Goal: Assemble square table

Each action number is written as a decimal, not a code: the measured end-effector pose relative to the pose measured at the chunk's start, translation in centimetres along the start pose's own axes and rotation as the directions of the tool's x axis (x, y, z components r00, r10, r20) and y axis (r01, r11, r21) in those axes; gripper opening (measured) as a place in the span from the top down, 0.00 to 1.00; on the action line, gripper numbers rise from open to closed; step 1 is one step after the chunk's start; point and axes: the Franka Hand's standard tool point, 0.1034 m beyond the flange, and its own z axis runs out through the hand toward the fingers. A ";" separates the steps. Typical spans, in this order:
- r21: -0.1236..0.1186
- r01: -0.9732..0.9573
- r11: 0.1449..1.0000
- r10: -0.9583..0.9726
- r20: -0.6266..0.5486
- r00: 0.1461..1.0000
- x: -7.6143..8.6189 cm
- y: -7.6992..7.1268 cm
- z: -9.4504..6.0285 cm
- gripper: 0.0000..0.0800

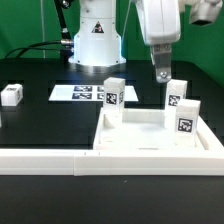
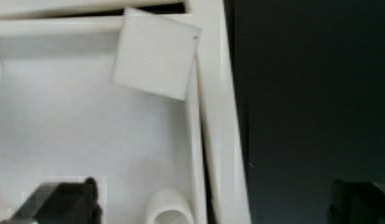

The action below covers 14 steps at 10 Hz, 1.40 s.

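Note:
The square table's white slab lies flat against the white L-shaped rail. Three white tagged legs stand upright on it: one at the back corner on the exterior view's left, one at the back right and one at the front right. A fourth leg lies loose on the black table at the far left. My gripper hangs open and empty just above and left of the back right leg. In the wrist view my gripper straddles the slab's edge, with a leg and a round socket in sight.
The marker board lies flat behind the slab, in front of the robot's base. The rail runs along the slab's front and right sides. Black tabletop lies beyond the slab's edge.

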 end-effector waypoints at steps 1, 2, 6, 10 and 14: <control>0.001 0.103 0.995 -0.103 0.000 0.995 0.0 -0.1 -0.1 0.19; 0.001 0.181 0.984 -0.181 0.000 0.984 0.1 -0.1 0.0 0.19; 0.016 0.615 0.788 -0.613 -0.062 0.787 5.5 3.1 -0.9 0.19; -0.046 0.855 0.517 -0.856 -0.062 0.514 13.1 5.9 -1.8 0.19; -0.067 0.966 0.250 -0.968 -0.039 0.248 13.7 6.4 -1.7 0.19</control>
